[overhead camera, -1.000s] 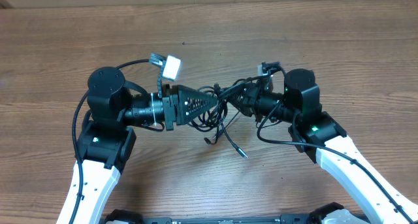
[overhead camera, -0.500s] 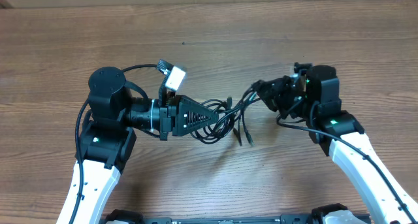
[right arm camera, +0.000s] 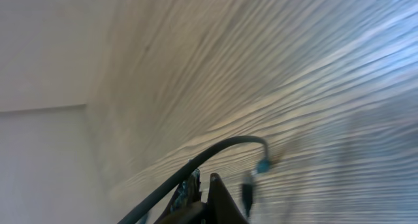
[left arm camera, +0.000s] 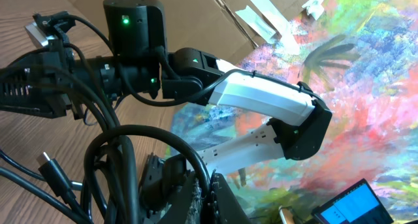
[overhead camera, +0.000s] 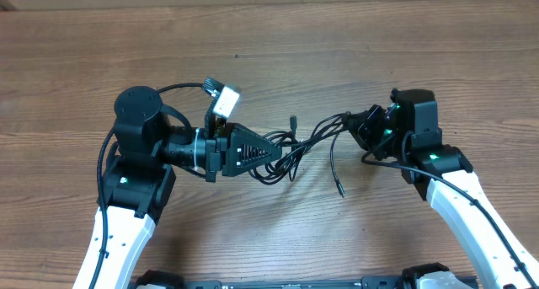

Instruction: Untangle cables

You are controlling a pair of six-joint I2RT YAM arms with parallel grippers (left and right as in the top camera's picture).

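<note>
Near the centre of the overhead frame, the thin black cables [overhead camera: 296, 144] with small plug ends hang as a loose, glossy knot of loops between the two arms, above the brown wooden counter [overhead camera: 337, 36] with its fine, straight grain. On the left side of the knot, the left tool [overhead camera: 276, 151], a black wedge with a row of narrow slots, is pressed together on several loops. Toward the right, two or three cords run stretched to the right tool [overhead camera: 355, 125], which is matte black and angular and pinches them at its tip. One short plug end [overhead camera: 293, 120] stands up just above the knot. One single cord [overhead camera: 338, 173] hangs down toward the lower middle of the frame, and its tip is close to the wood. A small white and grey camera box [overhead camera: 224, 94] sits above the left tool.

From the left wrist, the cables [left arm camera: 124, 159] fill the lower left as thick, smooth, round curves, and behind them the white shell of the right arm [left arm camera: 261, 100] crosses the middle. A bright painted sheet [left arm camera: 372, 80] covers the right of that frame.

From the right wrist, the wood looks blurred. One cord [right arm camera: 209, 153] bends out from the dark fingers [right arm camera: 219, 201] at the bottom and ends in a small bluish plug [right arm camera: 262, 165].
</note>
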